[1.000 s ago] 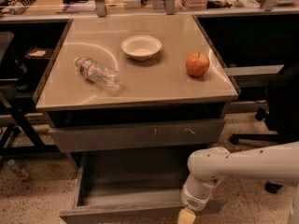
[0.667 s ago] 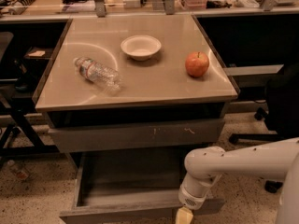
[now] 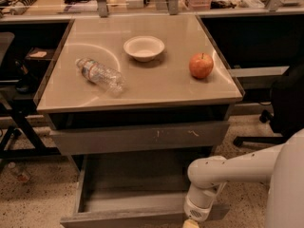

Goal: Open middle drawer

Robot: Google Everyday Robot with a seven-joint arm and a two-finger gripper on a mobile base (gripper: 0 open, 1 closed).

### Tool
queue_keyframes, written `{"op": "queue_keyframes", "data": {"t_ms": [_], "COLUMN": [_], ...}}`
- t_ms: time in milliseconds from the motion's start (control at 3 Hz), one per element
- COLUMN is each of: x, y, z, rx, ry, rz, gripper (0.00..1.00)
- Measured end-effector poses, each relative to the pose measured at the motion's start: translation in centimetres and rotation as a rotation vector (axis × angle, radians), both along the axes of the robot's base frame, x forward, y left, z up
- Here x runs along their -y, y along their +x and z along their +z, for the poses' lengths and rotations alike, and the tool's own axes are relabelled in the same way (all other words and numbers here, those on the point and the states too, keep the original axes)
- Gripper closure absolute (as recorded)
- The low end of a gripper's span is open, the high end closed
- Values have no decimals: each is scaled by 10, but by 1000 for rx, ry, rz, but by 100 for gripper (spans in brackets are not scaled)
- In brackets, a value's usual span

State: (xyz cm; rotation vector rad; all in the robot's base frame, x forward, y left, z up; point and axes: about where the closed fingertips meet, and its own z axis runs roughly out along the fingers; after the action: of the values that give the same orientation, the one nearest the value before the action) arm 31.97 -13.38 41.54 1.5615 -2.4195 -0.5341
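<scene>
Barely any change from a second ago: arm (image 3: 237, 167) nudged slightly, drawer just as far out. Cabinet top (image 3: 156, 91) is the biggest item, with the scratched front (image 3: 137, 137) shut below it. Middle drawer (image 3: 135, 189) sits under that, pulled well out toward the camera. My read: stiff, light, slides on rails, no handle, so hook the front panel's top edge. Gripper (image 3: 191, 223) is at the frame bottom by the drawer's front lip; open or closed, cannot tell. On top: bottle (image 3: 100, 75), bowl (image 3: 144, 48), apple (image 3: 201, 65).
</scene>
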Motion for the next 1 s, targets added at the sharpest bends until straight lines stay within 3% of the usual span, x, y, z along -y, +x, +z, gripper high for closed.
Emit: {"op": "queue_keyframes", "data": {"t_ms": [333,1000], "x": [1,36], "y": [-3,-65], "z": [1,41], "rx": [-5,10], "ry": [1,-1], "rz": [-3,-135], "gripper": [0,0]}}
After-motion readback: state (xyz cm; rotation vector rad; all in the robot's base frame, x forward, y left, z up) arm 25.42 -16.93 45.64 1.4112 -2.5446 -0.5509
